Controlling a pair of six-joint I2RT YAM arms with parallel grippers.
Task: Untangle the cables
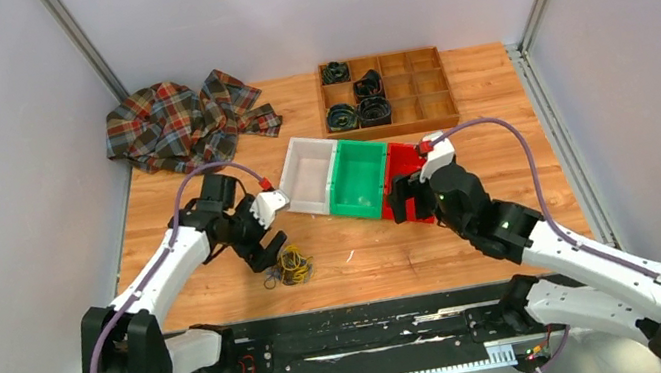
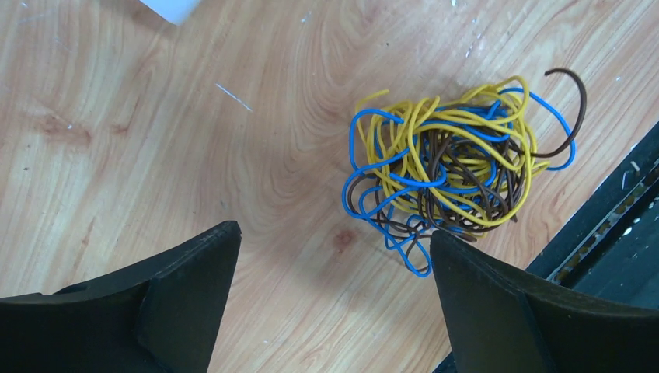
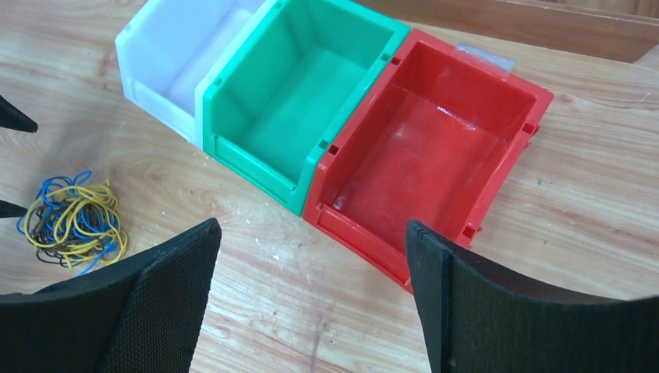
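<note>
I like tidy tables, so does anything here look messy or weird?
Yes. The cables, yellow, blue and brown, lie knotted together in one clump on the table, near its front edge. At the back left, a plaid cloth is crumpled in a heap instead of folded. Nothing looks spilled or broken.

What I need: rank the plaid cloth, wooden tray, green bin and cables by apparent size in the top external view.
1. Plaid cloth and wooden tray: too close to rank; the crumpled cloth spreads slightly wider.
2. Green bin.
3. Cables, clearly smallest.
</note>
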